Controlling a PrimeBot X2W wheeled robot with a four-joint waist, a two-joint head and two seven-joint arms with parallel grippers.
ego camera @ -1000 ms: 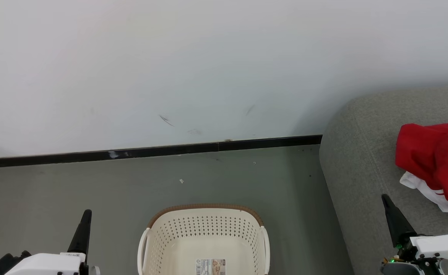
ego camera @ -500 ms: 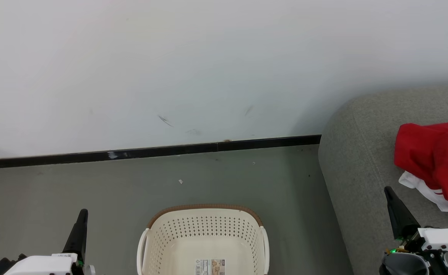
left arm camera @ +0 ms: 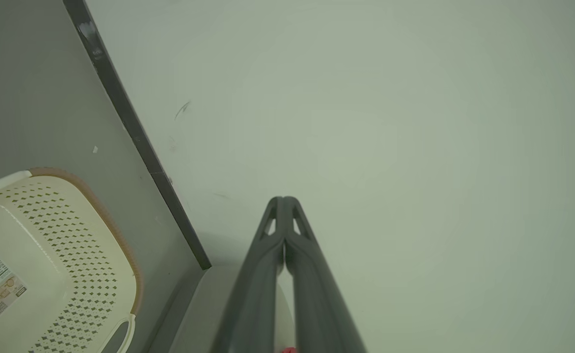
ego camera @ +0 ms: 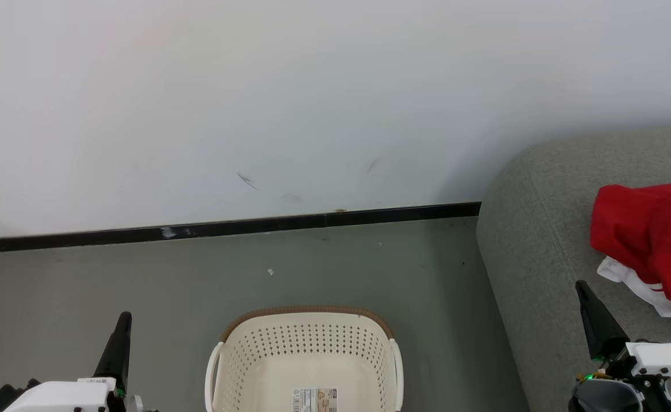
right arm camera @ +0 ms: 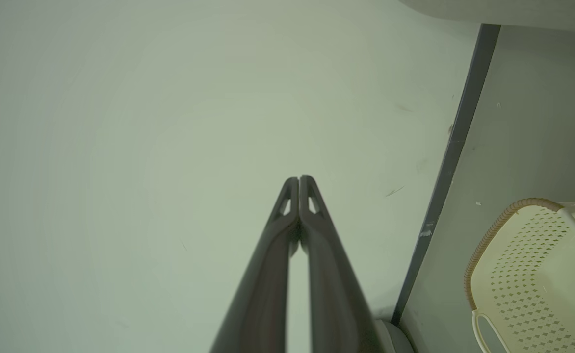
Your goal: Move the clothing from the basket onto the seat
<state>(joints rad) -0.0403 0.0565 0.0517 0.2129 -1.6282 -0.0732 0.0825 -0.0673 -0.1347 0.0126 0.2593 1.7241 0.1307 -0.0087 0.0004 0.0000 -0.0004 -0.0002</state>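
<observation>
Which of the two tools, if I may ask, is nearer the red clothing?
The right tool, shut, seen against the grey seat close by the clothing; the left tool is across the basket, over the floor.

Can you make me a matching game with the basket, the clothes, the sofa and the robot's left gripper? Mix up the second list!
Things:
1. basket
2. clothing
3. seat
4. left gripper

Descriptions:
A. grey all over
B. shut, holding nothing
C. red and white, lying on the seat
D. cream with a brown rim, standing on the floor

Pairs: 1-D, 2-C, 3-A, 4-B
</observation>
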